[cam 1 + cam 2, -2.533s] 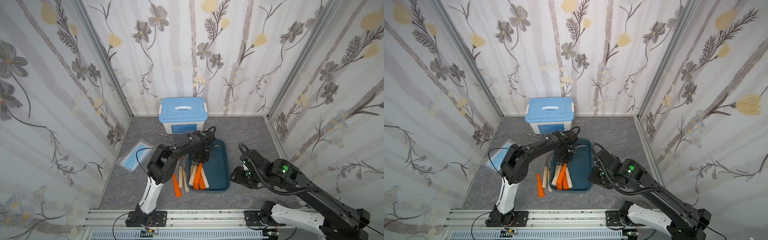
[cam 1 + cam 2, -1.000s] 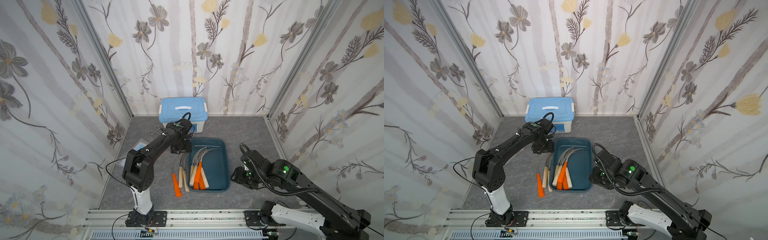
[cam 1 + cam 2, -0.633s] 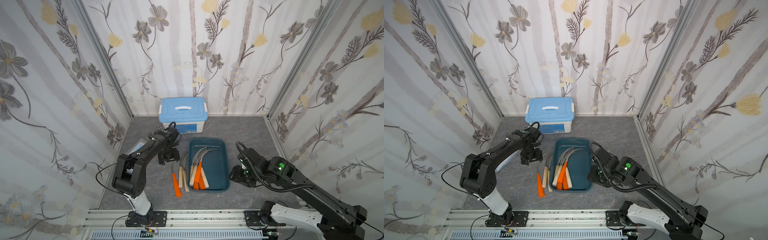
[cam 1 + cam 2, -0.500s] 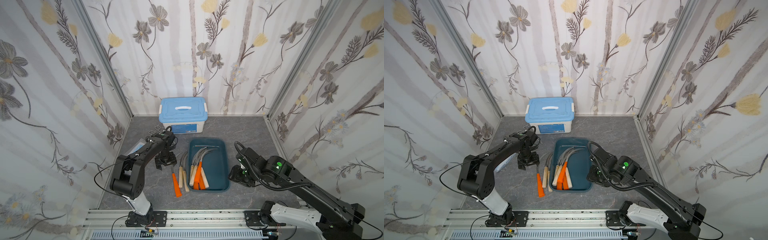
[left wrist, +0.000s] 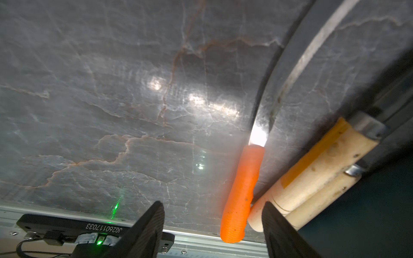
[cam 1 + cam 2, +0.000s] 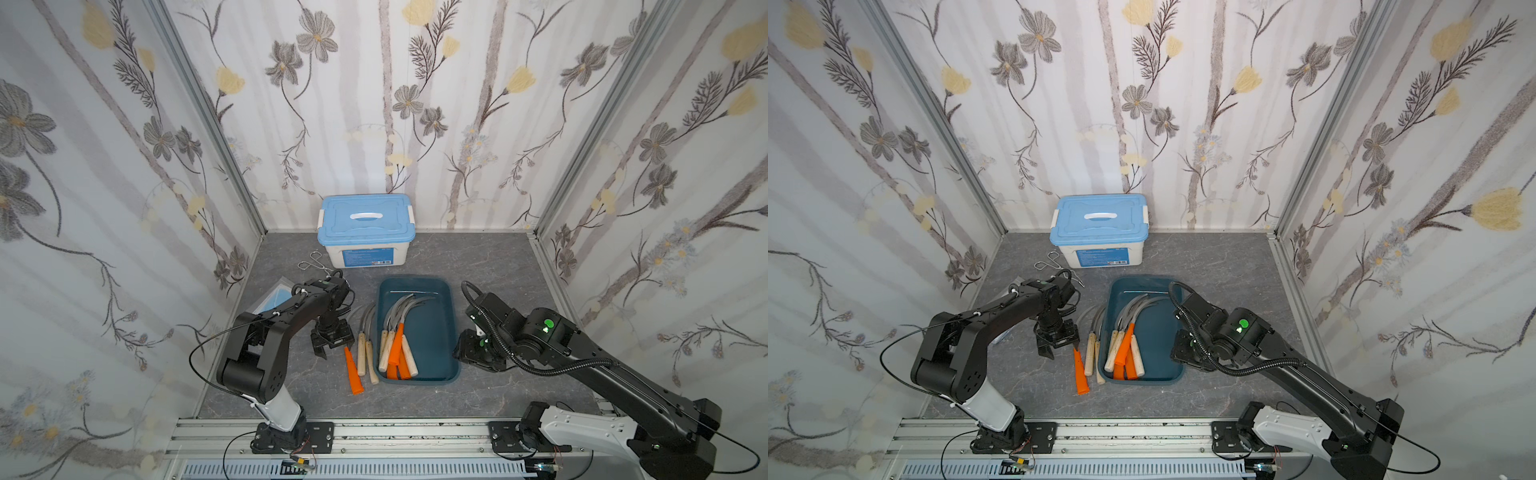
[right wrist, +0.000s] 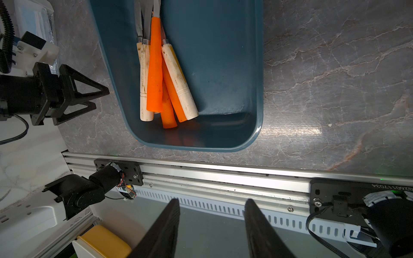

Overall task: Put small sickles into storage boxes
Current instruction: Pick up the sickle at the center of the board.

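Left wrist view: the left hand (image 5: 212, 204), fingers apart and empty, hangs over an orange-handled sickle (image 5: 242, 185) on the desk, beside two wooden-handled sickles (image 6: 362, 353); these three are left. Several sickles (image 6: 397, 343) already lie in the teal tray (image 6: 436, 332). The right hand (image 7: 212, 202) is apart, holding nothing.

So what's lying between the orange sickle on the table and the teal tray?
Two wooden-handled sickles lie side by side there, between the orange-handled sickle and the teal tray. Both top views show this.
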Controlling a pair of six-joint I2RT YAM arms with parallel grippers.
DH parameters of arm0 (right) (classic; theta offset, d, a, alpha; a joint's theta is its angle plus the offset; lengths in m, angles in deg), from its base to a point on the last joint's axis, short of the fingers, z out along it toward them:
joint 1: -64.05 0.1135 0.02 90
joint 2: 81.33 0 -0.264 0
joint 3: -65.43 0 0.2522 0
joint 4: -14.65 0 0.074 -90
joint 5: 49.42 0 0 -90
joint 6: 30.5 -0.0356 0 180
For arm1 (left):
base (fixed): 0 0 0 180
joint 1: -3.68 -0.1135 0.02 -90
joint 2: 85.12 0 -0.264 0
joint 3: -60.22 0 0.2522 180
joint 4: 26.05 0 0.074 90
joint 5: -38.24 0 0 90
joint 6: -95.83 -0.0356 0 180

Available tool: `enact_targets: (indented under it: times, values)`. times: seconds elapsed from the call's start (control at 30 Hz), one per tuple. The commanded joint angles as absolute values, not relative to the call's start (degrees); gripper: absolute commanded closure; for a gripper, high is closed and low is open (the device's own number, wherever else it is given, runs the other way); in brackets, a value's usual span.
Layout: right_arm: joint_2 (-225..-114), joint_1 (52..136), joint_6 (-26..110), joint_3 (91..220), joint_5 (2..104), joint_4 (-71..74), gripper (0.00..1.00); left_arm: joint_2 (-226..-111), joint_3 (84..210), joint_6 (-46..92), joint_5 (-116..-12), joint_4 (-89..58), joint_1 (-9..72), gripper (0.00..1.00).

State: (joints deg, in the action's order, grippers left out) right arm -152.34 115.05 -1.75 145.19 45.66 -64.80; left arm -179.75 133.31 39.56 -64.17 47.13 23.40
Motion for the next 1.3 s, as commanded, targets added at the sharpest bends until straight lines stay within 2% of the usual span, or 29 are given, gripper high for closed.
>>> enact_targets:
  times: [0.0, 0.63, 0.9, 1.1, 1.27]
  values:
    - [-151.77, 115.2, -2.26, 145.81, 45.68, -64.22, 0.5, -180.3, 133.48, 40.83, -65.78, 46.53, 24.1, 0.26]
    - [-158.5, 119.2, -0.44, 149.46, 45.94, -63.56, 0.5, -182.35, 133.45, 41.34, -66.16, 45.98, 26.7, 0.29]
    - [-157.15, 119.49, -1.3, 147.89, 45.94, -62.93, 0.5, -183.03, 132.35, 41.51, -65.54, 45.97, 26.64, 0.3]
    - [-155.37, 119.59, -2.45, 145.97, 45.81, -62.33, 0.5, -182.23, 129.9, 41.69, -65.15, 45.31, 26.36, 0.36]
    - [-154.13, 120.12, -3.64, 144.6, 45.7, -61.61, 0.5, -183.68, 131.15, 41.42, -65.1, 45.07, 26.35, 0.37]
